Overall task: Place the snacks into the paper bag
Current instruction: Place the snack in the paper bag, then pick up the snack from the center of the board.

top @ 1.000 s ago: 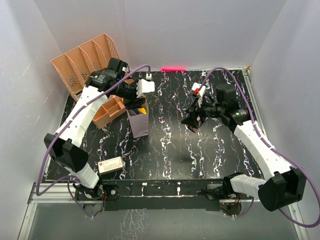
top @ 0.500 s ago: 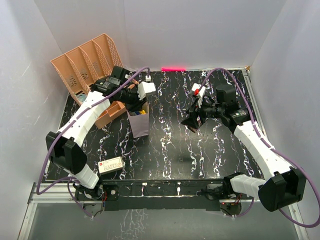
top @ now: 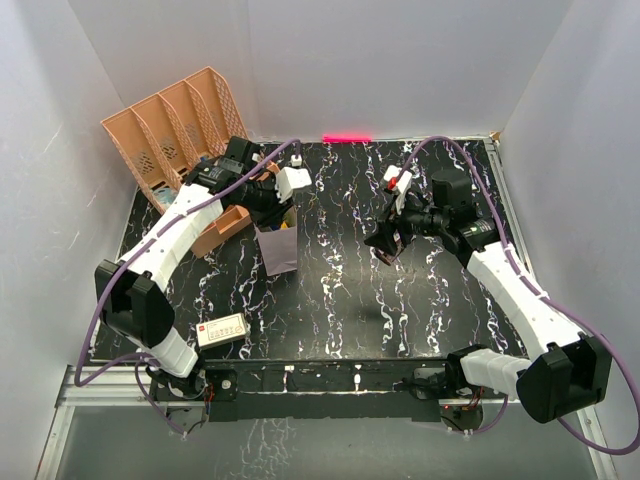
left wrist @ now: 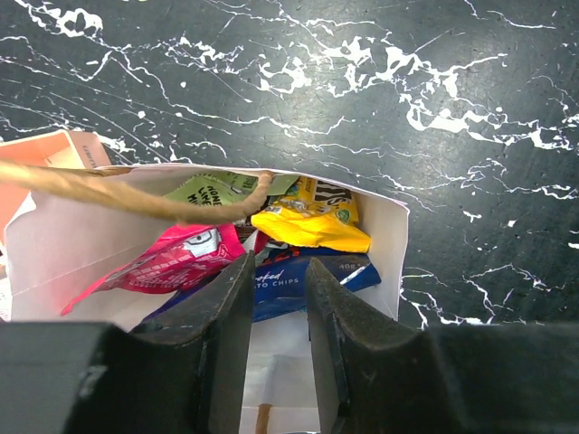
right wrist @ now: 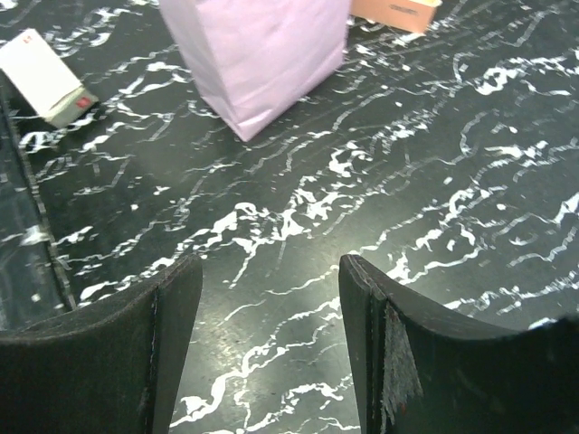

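Observation:
The paper bag (top: 279, 248) stands left of the table's middle, mouth up. In the left wrist view its white inside wall (left wrist: 387, 242) holds the snacks: a pink-red packet (left wrist: 167, 264), a yellow one (left wrist: 312, 228), a blue chips bag (left wrist: 298, 278) and a green one (left wrist: 210, 188). A cord handle (left wrist: 127, 197) crosses the mouth. My left gripper (top: 282, 208) hangs over the bag's mouth, jaws a narrow gap apart and empty (left wrist: 280, 276). My right gripper (top: 385, 243) hovers open and empty over bare table (right wrist: 271, 271), with the bag (right wrist: 262, 54) ahead of it.
A peach slotted organiser (top: 170, 125) stands at the back left. A small orange tray (top: 215, 228) sits beside the bag. A white box with a red mark (top: 222, 330) lies near the front left edge, also in the right wrist view (right wrist: 45, 77).
My left gripper has shifted a little down to sit over the bag's mouth. The right arm has barely moved.

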Tool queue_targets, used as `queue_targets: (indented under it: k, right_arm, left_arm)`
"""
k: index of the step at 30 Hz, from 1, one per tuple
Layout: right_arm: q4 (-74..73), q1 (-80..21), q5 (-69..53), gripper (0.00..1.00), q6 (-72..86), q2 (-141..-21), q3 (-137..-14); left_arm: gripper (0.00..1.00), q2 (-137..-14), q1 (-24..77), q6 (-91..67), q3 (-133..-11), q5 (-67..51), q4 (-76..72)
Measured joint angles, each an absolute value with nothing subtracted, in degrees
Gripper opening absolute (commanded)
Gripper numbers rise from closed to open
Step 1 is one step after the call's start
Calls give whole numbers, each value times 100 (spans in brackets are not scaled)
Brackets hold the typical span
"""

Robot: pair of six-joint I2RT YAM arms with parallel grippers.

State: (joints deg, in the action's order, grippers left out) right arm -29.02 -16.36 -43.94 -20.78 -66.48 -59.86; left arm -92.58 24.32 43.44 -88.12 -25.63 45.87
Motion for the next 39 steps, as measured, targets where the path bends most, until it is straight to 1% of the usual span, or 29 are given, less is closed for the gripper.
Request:
queue_targets:
  k: [9, 15, 18, 22, 29, 33, 39]
  right_arm:
    - [-2670, -1636, -2670, 71, -2062, -6919, -5701]
    - [-2526, -1627, -1308, 71, -2021, -7596, -5575]
    - [-2508, -1538, -904, 71, -1957, -8066, -5575]
    - [-2532, -1149, -906, 71, -1933, -8641, -5590]
    - [-2705, -296, -1503, 72, -2239, -9292, -5966]
    - [-2941, -47, -2001, 73, -2604, -9690, -6412]
    - [-3385, 239, -2751, 77, -3177, -10573, -7269]
  left_arm:
    - [46, -9144, 2432, 4233, -8995, -2285, 4405]
    - [52, -8611, 2425, 3997, -8962, -2152, 4010]
    - [53, -8265, 2421, 3900, -8890, -2117, 3839]
    - [55, -8049, 2421, 3778, -8890, -2093, 3701]
    - [58, -8036, 2421, 3645, -8890, -2102, 3758]
    - [58, -8036, 2421, 3642, -8890, -2102, 3817]
    - [59, -8036, 2421, 3647, -8890, -2093, 3837]
